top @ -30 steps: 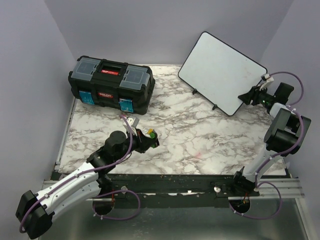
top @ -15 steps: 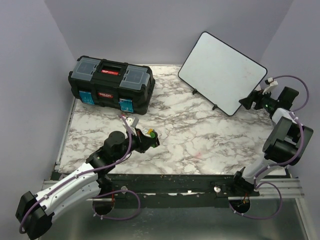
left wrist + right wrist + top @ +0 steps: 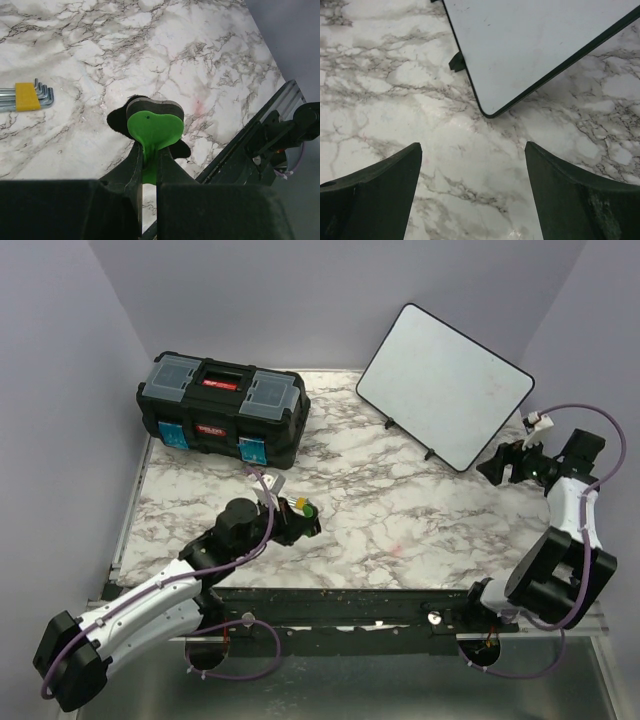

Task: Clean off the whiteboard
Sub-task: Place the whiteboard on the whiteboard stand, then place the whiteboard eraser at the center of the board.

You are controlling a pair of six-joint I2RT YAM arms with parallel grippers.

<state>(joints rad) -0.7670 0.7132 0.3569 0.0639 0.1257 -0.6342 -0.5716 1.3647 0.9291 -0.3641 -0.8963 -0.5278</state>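
Top external view: the whiteboard [image 3: 445, 385] stands on its small black feet at the far right corner of the marble table [image 3: 400, 510], leaning back with its face turned toward the arms. Its face looks white, with only faint specks in the right wrist view. A black toolbox [image 3: 222, 410] with grey lid compartments and blue latches sits at the far left corner, well apart from the board.

The right gripper [image 3: 497, 466] hangs near the table's right edge, just beside the board's lower right corner and not touching it. From the right wrist camera its two dark fingers [image 3: 370, 195] stand wide apart with nothing between them – only marble – and the rounded, black-rimmed corner of the whiteboard [image 3: 535, 45] lies ahead of the gap, one black foot [image 3: 456, 61] showing under its edge.

The left gripper [image 3: 303, 518] is over the near half of the table, left of centre. In the left wrist view the left gripper [image 3: 150, 155] has its jaws pressed tight on the green handle of a small eraser [image 3: 152, 125], with a grey layer and a black felt pad beyond the handle. A set of hex keys [image 3: 27, 96] in a yellow holder lies on the marble to the left in that view.
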